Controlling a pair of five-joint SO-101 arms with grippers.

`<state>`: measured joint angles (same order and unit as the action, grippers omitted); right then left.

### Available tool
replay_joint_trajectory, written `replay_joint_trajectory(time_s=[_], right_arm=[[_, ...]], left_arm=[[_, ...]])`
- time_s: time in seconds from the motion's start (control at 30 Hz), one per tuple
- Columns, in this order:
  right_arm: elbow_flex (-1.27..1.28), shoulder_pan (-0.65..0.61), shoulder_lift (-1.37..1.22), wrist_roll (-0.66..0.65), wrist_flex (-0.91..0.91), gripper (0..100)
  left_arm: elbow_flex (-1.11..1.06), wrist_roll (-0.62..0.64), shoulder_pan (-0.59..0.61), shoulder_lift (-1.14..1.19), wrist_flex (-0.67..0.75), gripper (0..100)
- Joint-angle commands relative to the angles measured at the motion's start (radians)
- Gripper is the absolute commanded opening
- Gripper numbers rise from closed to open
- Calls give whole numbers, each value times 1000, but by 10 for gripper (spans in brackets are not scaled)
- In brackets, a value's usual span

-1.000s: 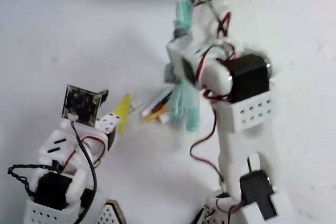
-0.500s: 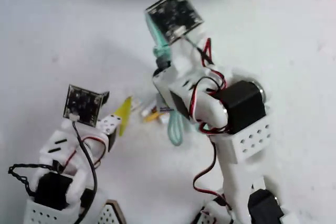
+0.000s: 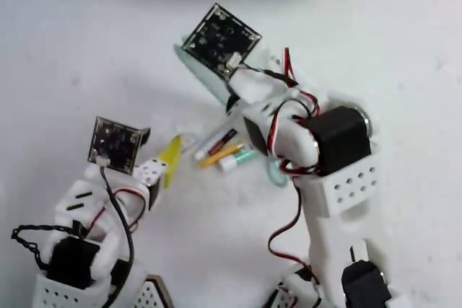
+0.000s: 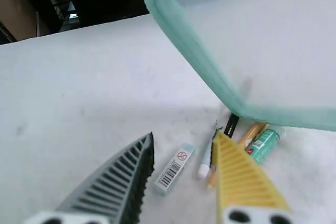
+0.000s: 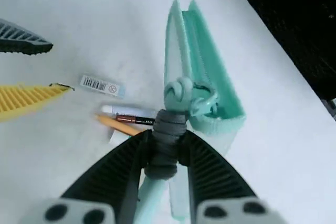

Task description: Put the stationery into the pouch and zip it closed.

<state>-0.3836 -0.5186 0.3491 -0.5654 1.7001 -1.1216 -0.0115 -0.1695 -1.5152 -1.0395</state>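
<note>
**Hazards**

1. The pouch [image 5: 210, 90] appears lifted off the table [image 4: 79, 77]. It is carried only by its grey zipper pull [image 5: 169, 121], on which the right gripper [image 5: 167, 141] has its fingers clamped tight. The pouch body extends beyond those fingertips. A single-point hold is likely to let the pouch swing or twist, so do not expect the mouth to hold steady for loading.
2. Tension on the pull could run the slider along and close the mouth before anything is inside.
3. The stationery lies on the table just beyond the right fingertips. If you lower the pouch here, it may land on the pieces and scatter them.
4. The left gripper [image 4: 184, 136] has its fingers spread wide. The barcode-labelled piece [image 4: 173, 169] lies between the tips, and the pen [image 4: 204, 170] lies just beside the yellow finger. Closing here could catch both pieces or flick one away.

**Inventory**

- Pouch: one, with one zipper pull.
- Loose stationery: four pieces that can be told apart.
  - the barcode-labelled piece
  - the pen
  - an orange pencil [image 4: 252, 134]
  - a teal-labelled tube [image 4: 263, 145]
- Pieces inside the pouch: cannot tell.
- Grippers: two.
</note>
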Motion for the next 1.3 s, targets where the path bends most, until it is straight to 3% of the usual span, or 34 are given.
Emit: replay_joint_trajectory(time_s=[0.0, 0.27, 0.53, 0.73, 0.87, 1.07, 1.27], right_arm=[[52, 15, 30, -17, 21, 17], [94, 10, 31, -17, 22, 17], [91, -84, 31, -6, 22, 17], [83, -163, 96, 26, 19, 17], [-35, -137, 183, 34, 10, 17], [-250, -15, 225, 103, -18, 17], [-284, 70, 225, 169, -16, 17]], left_arm=[[17, -6, -15, -36, -9, 204], [68, -6, -24, -242, -72, 241], [68, -5, -183, -239, -69, 238], [-20, -5, -77, -243, -14, 238], [-48, 6, 22, -245, 14, 238], [-51, 69, 33, -245, 9, 238], [-44, 68, 36, -245, -32, 238]])
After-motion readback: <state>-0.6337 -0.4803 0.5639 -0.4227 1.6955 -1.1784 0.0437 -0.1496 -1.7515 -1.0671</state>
